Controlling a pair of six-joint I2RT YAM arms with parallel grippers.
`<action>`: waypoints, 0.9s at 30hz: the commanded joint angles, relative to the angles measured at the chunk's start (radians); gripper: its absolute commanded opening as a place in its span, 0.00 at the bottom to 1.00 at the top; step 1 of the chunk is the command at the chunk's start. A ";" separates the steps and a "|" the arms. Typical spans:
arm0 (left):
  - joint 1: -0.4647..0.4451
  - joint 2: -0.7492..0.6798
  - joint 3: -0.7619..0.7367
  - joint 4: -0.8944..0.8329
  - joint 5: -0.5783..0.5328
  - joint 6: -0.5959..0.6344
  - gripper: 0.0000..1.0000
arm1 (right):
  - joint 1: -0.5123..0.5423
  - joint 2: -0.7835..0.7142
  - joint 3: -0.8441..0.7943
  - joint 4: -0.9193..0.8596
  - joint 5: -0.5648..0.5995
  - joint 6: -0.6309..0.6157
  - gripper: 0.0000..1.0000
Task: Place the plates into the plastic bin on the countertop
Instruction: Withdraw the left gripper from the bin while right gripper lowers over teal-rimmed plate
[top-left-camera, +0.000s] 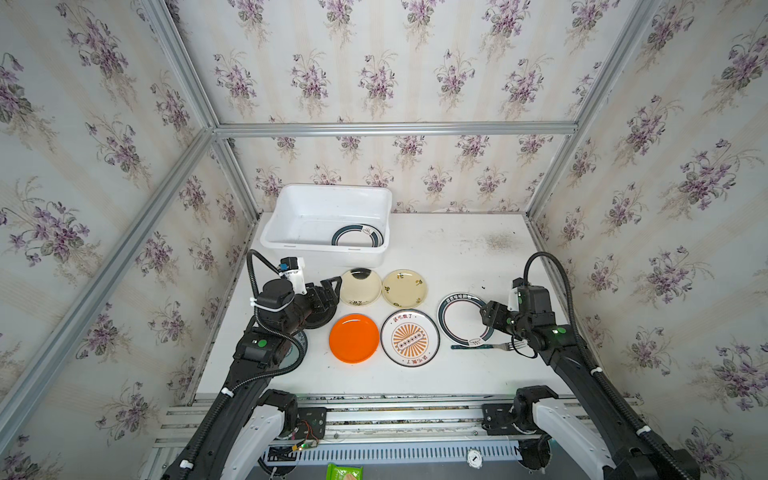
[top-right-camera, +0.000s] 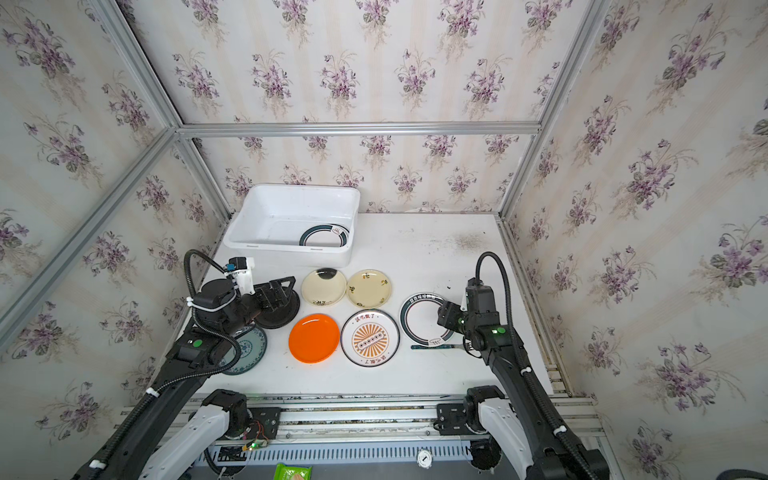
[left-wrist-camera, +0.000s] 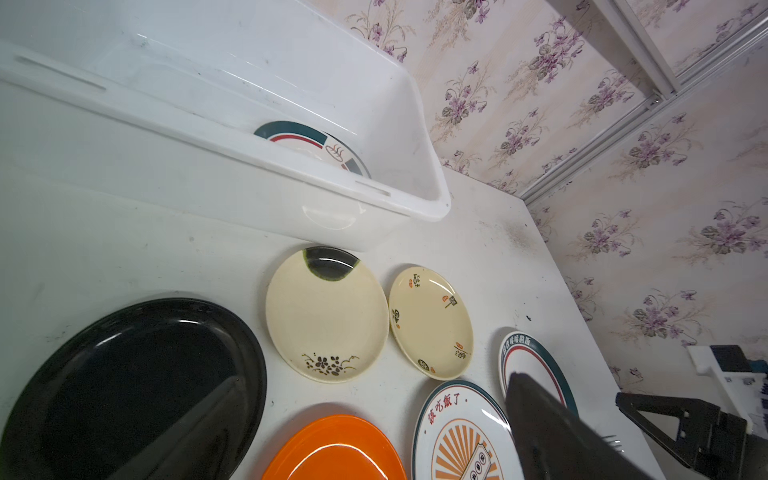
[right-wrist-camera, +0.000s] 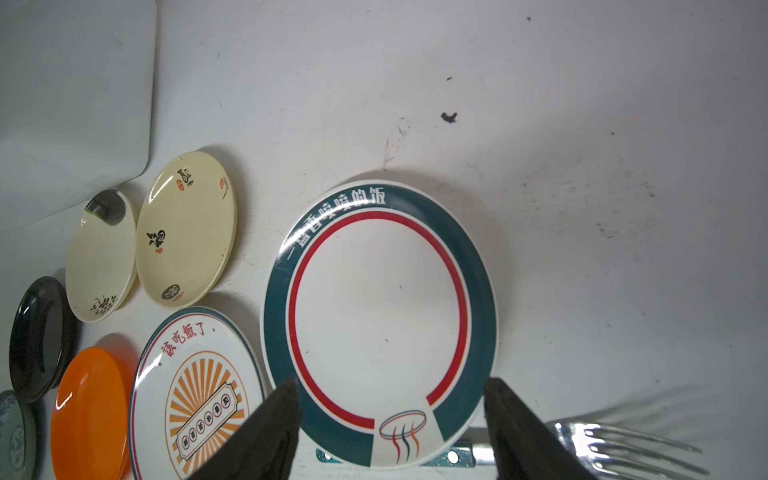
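A big white plastic bin (left-wrist-camera: 216, 178) sits on the white countertop (left-wrist-camera: 104, 249) and fills much of the frame. A white plate with teal rings (left-wrist-camera: 305, 139) lies inside it. In the middle of the frame, a bigger cream plate (left-wrist-camera: 328, 320) sits just beside the bin, with a smaller cream plate (left-wrist-camera: 430, 322) next to it. A black plate (left-wrist-camera: 124, 374), an orange plate (left-wrist-camera: 336, 449) and a sunburst plate (left-wrist-camera: 457, 436) run off the frame's edge. The left gripper (left-wrist-camera: 374, 380) holds its two dark fingers (left-wrist-camera: 552, 432) wide apart.

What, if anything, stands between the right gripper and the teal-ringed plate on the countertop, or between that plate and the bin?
Nothing visible does. The right gripper, jaws open, hangs over the near rim of the teal-ringed plate. The fork lies partly under that rim. Only a low cream plate lies toward the plastic bin.
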 joint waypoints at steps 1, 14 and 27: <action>0.000 0.014 -0.034 0.168 0.079 -0.084 1.00 | -0.034 -0.002 0.024 -0.031 -0.038 -0.047 0.74; -0.031 0.099 -0.081 0.352 0.082 -0.080 1.00 | -0.112 0.120 0.023 0.009 -0.104 -0.069 0.71; -0.221 0.129 -0.127 0.453 0.018 0.072 1.00 | -0.121 0.138 0.016 0.003 -0.070 -0.055 0.66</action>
